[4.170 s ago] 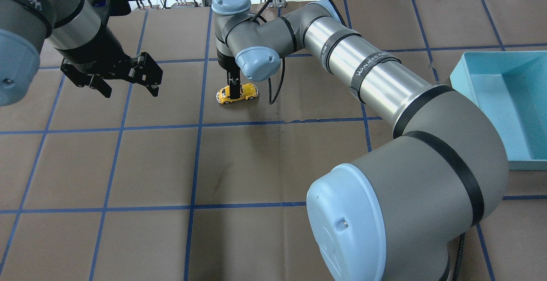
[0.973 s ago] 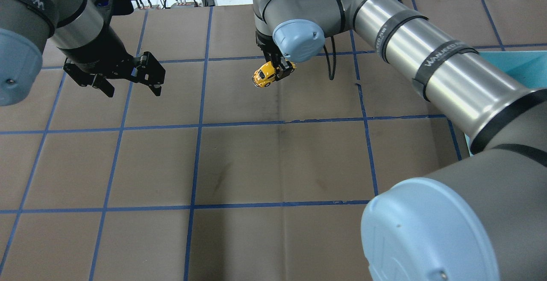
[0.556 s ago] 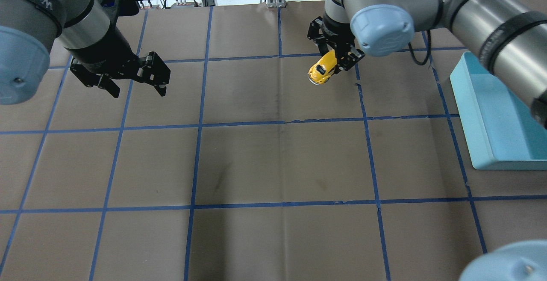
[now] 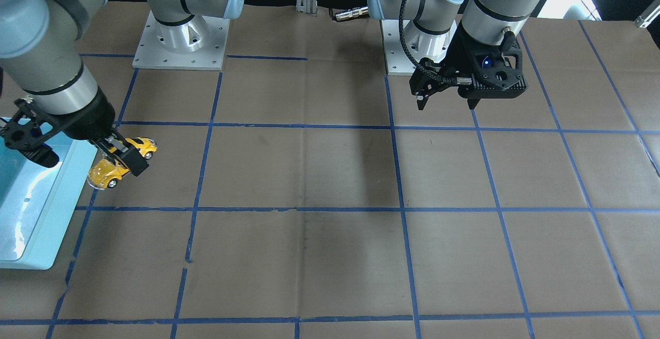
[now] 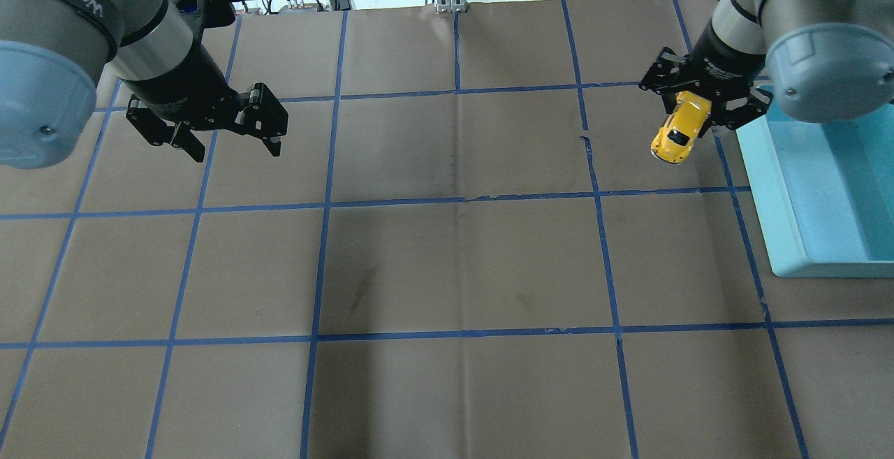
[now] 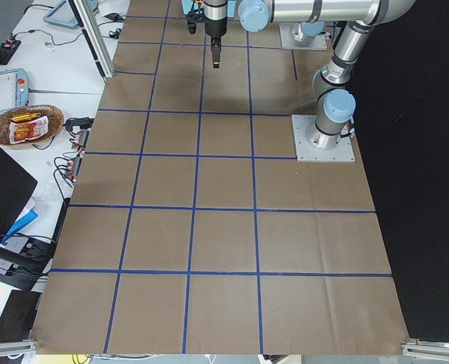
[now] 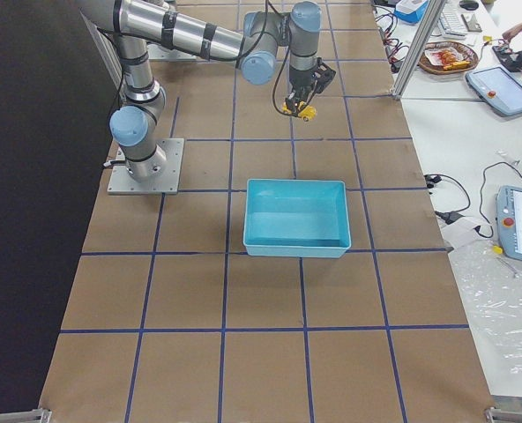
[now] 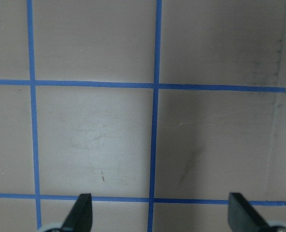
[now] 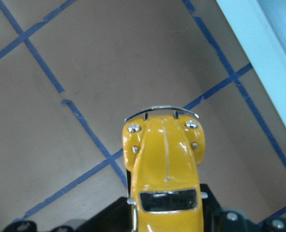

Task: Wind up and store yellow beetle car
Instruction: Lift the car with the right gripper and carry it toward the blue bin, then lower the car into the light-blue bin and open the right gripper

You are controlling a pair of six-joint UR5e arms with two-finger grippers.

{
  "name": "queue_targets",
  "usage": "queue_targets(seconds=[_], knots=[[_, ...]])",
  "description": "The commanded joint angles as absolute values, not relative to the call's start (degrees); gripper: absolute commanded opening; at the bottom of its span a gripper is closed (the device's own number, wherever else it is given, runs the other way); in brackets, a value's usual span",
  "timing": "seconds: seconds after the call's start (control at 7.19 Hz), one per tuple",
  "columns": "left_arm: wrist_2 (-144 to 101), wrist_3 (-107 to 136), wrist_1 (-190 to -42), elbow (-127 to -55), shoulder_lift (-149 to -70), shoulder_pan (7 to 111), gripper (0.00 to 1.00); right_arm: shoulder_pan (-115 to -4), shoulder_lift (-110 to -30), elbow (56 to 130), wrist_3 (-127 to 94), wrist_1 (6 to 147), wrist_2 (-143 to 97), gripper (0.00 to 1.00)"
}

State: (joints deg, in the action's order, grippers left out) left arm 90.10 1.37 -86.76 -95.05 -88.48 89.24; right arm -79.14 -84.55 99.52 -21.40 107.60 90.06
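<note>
We see the right gripper (image 5: 698, 106) pinching the yellow car (image 5: 679, 134) across its rounded body, one black finger on each flank. The car hangs about level, off the table. Its paint is glossy. From the wrist camera we make out the curved hood of the car (image 9: 164, 164), two chrome headlights, a thin silver bumper and a dark windshield. Below its nose lies brown paper, not the bin.

The bin (image 5: 789, 235) is a shallow rectangular tray of smooth light-blue plastic with straight walls. It sits just beside the held car, toward the robot's right. In the front-facing view the car (image 4: 105, 174) hangs close to the bin's rim (image 4: 36, 236) without crossing it.

The table (image 5: 454, 263) is covered in matte brown paper with faint creases and smudges, divided into squares by blue tape.

The left gripper (image 5: 236, 151) hovers over the other side of the table, well apart from the car. Its two black fingers are spread wide with nothing between them. Its own camera shows both pointed fingertips (image 8: 80, 212) over a tape crossing.
</note>
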Motion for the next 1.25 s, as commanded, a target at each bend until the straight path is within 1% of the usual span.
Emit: queue_targets(seconds=[0.0, 0.42, 0.56, 0.83, 1.11], knots=[[90.1, 3.4, -86.1, -93.7, -91.1, 91.0, 1.00, -69.0, -85.1, 101.2, -0.7, 107.8, 90.1, 0.50], [90.1, 3.6, -86.3, -92.6, -92.0, 92.0, 1.00, -59.3, -84.6, 101.2, 21.0, 107.9, 91.5, 0.47], [90.2, 3.5, -86.3, -92.6, -92.0, 92.1, 1.00, -57.2, -83.4, 100.9, 25.5, 108.1, 93.3, 0.42], [90.3, 3.3, -86.3, -92.6, -91.9, 92.1, 1.00, -54.4, -79.7, 100.5, 29.8, 108.8, 93.3, 0.42], [90.2, 3.3, -86.3, -92.6, -92.0, 92.1, 1.00, -54.3, -75.8, 99.7, 31.5, 111.2, 93.3, 0.40]])
